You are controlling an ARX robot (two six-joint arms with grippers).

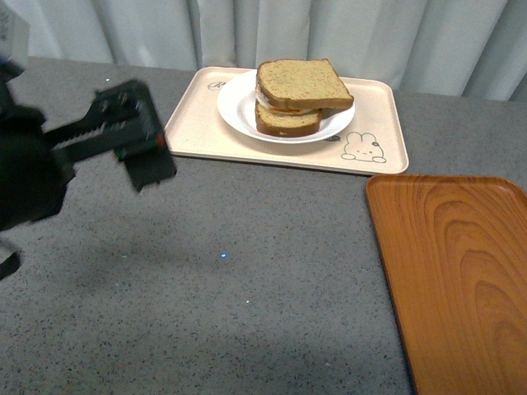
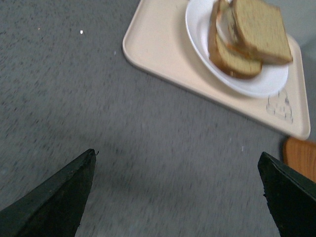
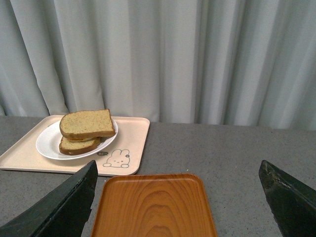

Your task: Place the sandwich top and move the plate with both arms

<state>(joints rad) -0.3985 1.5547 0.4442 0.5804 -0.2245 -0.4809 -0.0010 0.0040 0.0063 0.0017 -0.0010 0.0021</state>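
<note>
The sandwich top, a tan speckled bread slice, lies on the stacked sandwich on the white plate. The plate rests on the beige rabbit tray. My left gripper hangs open over the grey table, left of the tray and apart from it, with nothing between its fingers. In the right wrist view my right gripper is open and empty above the orange tray; it does not show in the front view.
An orange wood-grain tray lies at the right, near the table's front edge. The beige tray sits at the back by a pale curtain. Grey tabletop spreads across the middle.
</note>
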